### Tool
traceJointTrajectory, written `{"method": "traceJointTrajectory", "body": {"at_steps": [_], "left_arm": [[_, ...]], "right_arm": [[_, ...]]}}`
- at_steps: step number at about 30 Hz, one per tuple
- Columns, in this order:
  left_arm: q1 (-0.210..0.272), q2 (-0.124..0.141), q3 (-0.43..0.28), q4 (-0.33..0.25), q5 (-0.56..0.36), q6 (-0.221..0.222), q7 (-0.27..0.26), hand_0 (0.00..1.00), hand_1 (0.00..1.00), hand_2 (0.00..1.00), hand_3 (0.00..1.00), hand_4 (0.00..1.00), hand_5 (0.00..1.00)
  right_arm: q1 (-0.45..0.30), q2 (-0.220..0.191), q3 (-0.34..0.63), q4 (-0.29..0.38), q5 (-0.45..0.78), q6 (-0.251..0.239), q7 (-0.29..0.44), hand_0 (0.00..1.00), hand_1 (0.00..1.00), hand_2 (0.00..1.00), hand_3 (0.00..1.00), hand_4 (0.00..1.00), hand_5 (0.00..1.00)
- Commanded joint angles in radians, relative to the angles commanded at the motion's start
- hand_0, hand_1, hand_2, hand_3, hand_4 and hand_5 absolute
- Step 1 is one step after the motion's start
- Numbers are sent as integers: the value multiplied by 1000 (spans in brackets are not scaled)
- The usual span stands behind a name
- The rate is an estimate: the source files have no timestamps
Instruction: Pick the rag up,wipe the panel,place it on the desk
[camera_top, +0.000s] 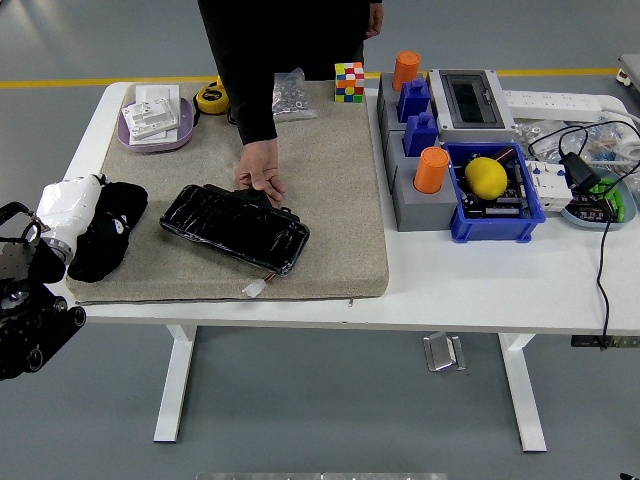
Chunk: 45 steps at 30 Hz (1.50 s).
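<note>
The black glossy panel (235, 228) lies at an angle on the tan mat (330, 200), a small white connector at its near corner. A person's hand (260, 177) rests on the panel's far edge and steadies it. The black rag (108, 230) is bunched at the mat's left edge, left of the panel and apart from it. My left hand (68, 206), white-shelled on a black arm, lies on the rag's left side with its fingers closed into the cloth. The right hand does not show.
A purple dish (155, 135) with white parts, a yellow tape measure (210, 97), a bag of small parts and a colour cube (349, 82) stand at the back. Grey blocks with orange cups (431, 170), a blue bin holding a yellow ball (486, 177) and cables fill the right.
</note>
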Motion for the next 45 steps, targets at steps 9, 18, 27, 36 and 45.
{"method": "traceJointTrajectory", "body": {"at_steps": [9, 18, 27, 36, 45], "left_arm": [[4, 4, 1, 7, -30, -53, 5, 390, 616, 662, 528, 622, 67], [9, 7, -7, 6, -48, -72, 1, 446, 733, 780, 550, 771, 248], [8, 14, -31, -28, -48, -74, -11, 481, 771, 815, 733, 886, 445], [13, 25, -67, -54, -43, -76, -11, 488, 771, 816, 749, 902, 492], [20, 40, -130, -110, -33, -83, -8, 494, 775, 820, 756, 902, 529]], "right_arm": [[-2, 5, 2, 1, -3, -1, 1, 719, 602, 665, 580, 979, 532], [-6, 5, -2, 0, -3, -1, 0, 716, 602, 665, 580, 979, 531], [-8, 6, -3, 0, -3, -1, 0, 717, 598, 662, 579, 977, 531], [-10, 7, 1, -1, -10, -1, 0, 717, 598, 662, 578, 976, 530], [-7, 7, 9, -1, -17, -2, -1, 717, 598, 663, 578, 975, 529]]}}
